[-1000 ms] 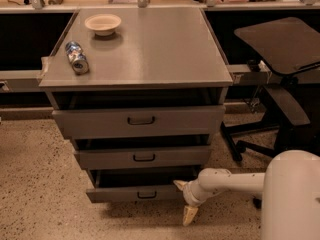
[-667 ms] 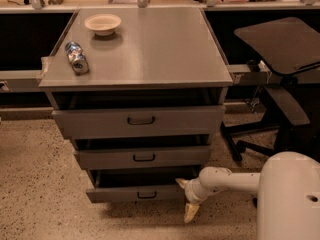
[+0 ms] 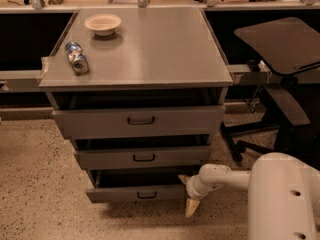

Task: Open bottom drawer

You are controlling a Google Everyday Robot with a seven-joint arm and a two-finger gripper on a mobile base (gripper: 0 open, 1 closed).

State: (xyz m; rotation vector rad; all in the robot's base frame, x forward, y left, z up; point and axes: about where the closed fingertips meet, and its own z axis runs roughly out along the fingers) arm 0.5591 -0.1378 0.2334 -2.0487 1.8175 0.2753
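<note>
The grey metal cabinet (image 3: 135,49) has three drawers, each pulled out a little. The bottom drawer (image 3: 135,192) is the lowest one, with a small dark loop handle (image 3: 146,195) at its centre. A dark gap shows above its front. My gripper (image 3: 189,194) sits at the drawer's right end, low near the floor. One pale finger (image 3: 191,207) points down below the drawer front. The white arm (image 3: 225,179) reaches in from the lower right.
A white bowl (image 3: 102,24) and a lying can (image 3: 76,57) rest on the cabinet top. The middle drawer (image 3: 142,156) and top drawer (image 3: 137,120) stand above. An office chair (image 3: 280,74) stands at the right. Speckled floor (image 3: 35,184) lies around.
The arm and gripper have hardly moved at the drawer's right end. The drawers stand as before.
</note>
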